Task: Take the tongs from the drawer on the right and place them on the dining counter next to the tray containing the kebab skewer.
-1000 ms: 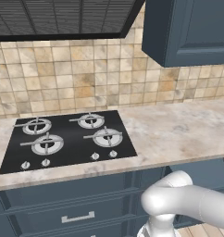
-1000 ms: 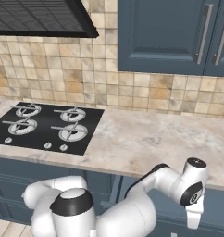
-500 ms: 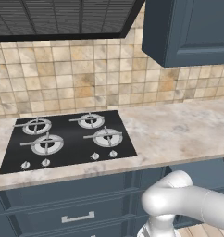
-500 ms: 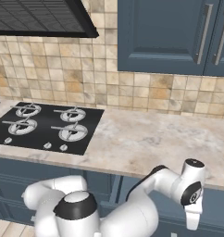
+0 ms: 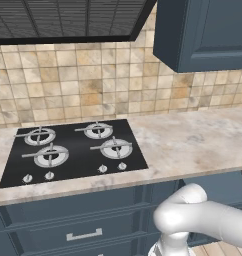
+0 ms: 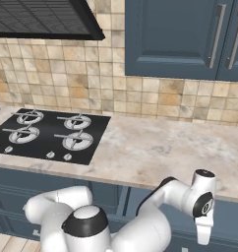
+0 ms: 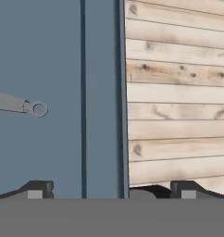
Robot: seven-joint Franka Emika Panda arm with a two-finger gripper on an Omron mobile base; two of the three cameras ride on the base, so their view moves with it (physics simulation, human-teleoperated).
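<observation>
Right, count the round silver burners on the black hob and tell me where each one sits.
4, on the black glass hob: back left, back right, front left, front right. None looks hidden.

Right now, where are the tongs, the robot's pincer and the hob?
tongs (image 7: 21, 105): hand view, on the grey arm near its ringed end.
pincer (image 7: 111, 189): hand view, midway between its two dark fingertips.
hob (image 5: 75, 150): left base view, on the black glass between burners.

Cut off at the edges

In the hand view, the grey tongs (image 7: 21, 105) run off the left edge, only the ringed end showing. In the right base view, the arm's wrist drops below the bench (image 6: 155, 152) front, with the tool's fingers too indistinct to tell.
</observation>
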